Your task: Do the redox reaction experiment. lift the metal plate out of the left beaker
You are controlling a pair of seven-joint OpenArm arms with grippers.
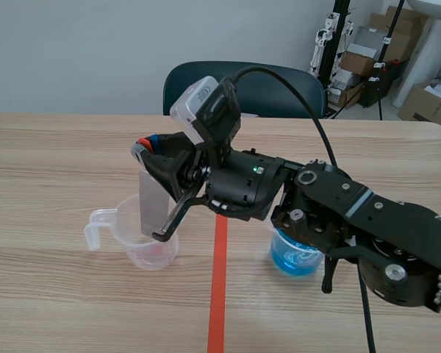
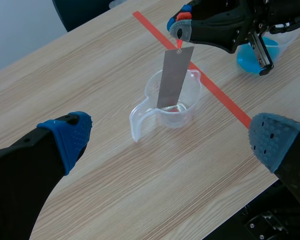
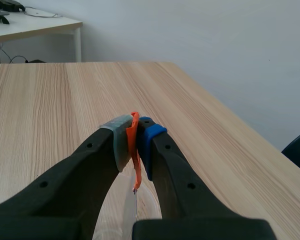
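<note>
- Right gripper clenched on the orange tab topping the metal plate (hanging upright).
- Plate's lower end sat inside the left beaker.
- Blue-liquid beaker stood right of the tape line.
- Left gripper: released.

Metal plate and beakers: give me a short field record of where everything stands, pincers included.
plate: metal plate hangs upright, lower end inside the clear beaker
held by: orange tie at the plate's top
right pincer: shut on the orange tie, above the clear beaker
left pincer: open, holding nothing, apart from the beaker
other vessel: blue-liquid beaker, across the tape line from the clear one
status: plate not yet out of the beaker
</note>
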